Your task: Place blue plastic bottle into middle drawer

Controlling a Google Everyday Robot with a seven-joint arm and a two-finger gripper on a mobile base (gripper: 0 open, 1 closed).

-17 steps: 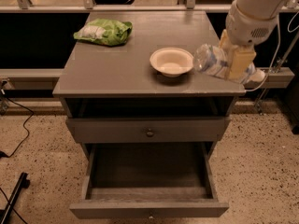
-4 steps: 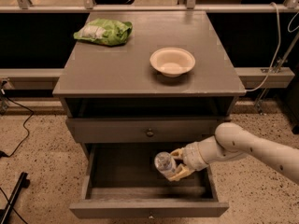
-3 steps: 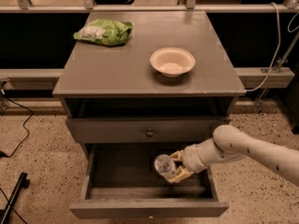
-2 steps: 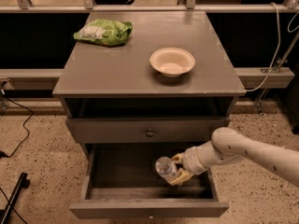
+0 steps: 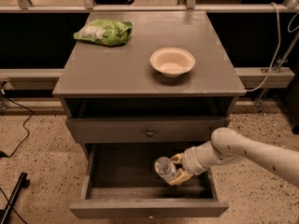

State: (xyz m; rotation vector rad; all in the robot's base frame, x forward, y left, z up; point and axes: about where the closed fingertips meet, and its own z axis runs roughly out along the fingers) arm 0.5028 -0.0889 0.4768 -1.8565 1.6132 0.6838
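Camera view from above and in front of a grey cabinet [image 5: 117, 73] standing on a speckled floor [image 5: 37, 148]. Below its top is a dark open gap, then a closed drawer [image 5: 112, 130] with a small round knob. Under that, the middle drawer [image 5: 121, 208] is pulled well out toward the viewer, its grey floor bare on the left.

A white robot arm [image 5: 252, 154] reaches in from the right edge, angled down into the open drawer. On the cabinet top a crinkly green bag [image 5: 103, 31] lies at the back left, and a pale bowl [image 5: 172, 62] sits right of centre, well apart from it.

The gripper [image 5: 174, 169] is inside the middle drawer, right of centre, its tan fingers [image 5: 180, 177] opening around the blue plastic bottle [image 5: 163, 167]. The bottle is small and clear, with a pale band around it, and its rounded end points left and up toward the viewer. Whether it touches the drawer floor cannot be told.

Nearly six seconds earlier the arm held the bottle over the right edge of the cabinet top, beside the bowl. Over the last second the gripper and bottle have stayed in much the same place in the drawer.
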